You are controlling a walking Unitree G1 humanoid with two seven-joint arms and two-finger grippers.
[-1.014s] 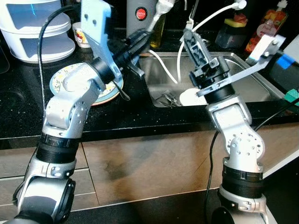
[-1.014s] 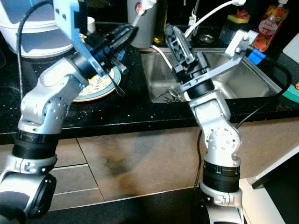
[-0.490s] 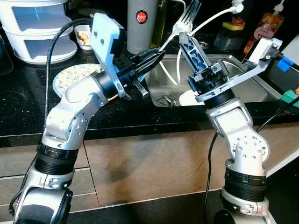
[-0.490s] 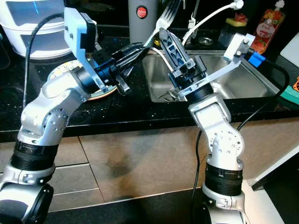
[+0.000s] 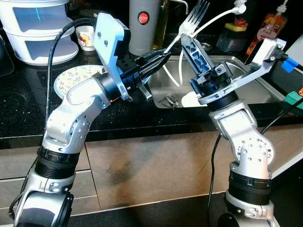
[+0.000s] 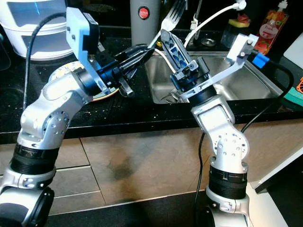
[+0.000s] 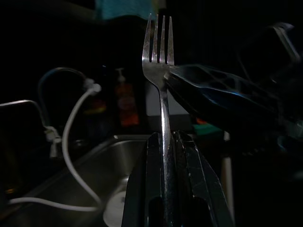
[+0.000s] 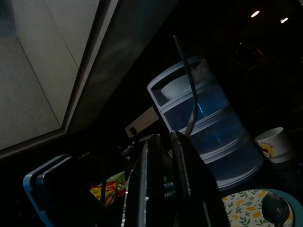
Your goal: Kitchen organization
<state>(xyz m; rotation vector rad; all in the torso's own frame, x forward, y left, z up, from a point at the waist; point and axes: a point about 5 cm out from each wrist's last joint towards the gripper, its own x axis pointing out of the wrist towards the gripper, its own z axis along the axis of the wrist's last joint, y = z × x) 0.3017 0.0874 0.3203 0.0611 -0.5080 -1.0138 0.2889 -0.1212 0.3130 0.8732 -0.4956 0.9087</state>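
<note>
dark stone table beside the sink — left gripper alone pinches the fork; release one side only once the other holds firm.

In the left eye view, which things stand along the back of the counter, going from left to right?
White and blue stacked container → small white cup with red print → grey cylindrical flask with red label → red-labelled bottle.

fork: silver | plate: white, yellow floral, teal rim | counter: black speckled
</note>
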